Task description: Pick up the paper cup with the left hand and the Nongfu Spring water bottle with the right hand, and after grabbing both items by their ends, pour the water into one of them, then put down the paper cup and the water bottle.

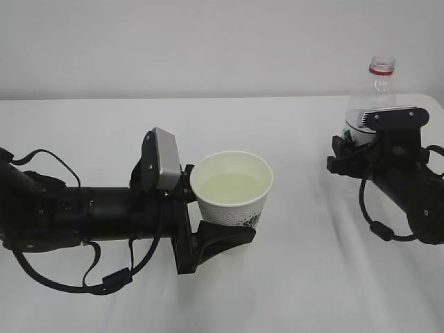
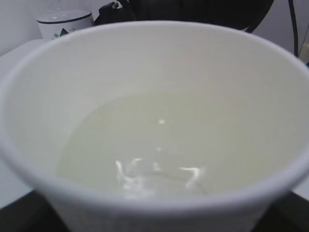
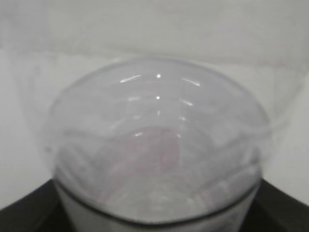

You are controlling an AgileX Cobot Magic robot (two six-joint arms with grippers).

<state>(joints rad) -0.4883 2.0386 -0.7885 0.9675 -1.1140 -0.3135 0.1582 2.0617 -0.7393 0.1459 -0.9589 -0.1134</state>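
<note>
At the counter's (image 1: 305, 291) centre, the left hand (image 1: 208, 215) is gripping the water-filled, crushable white paper cup (image 1: 232, 191); near the right edge, the right hand (image 1: 361, 149) is clasping the light clear plastic bottle (image 1: 378, 94).

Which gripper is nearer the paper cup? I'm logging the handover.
Left. The left gripper fingers clasp the paper cup; the right gripper is off to its side, around the water bottle.

Open tabletop (image 1: 305, 229) lies between the paper cup (image 1: 232, 189) and the Nongfu Spring water bottle (image 1: 371, 104) — passable. Left arm (image 1: 83, 215) and right arm (image 1: 406, 187) block the flanks — rear strip bare.
</note>
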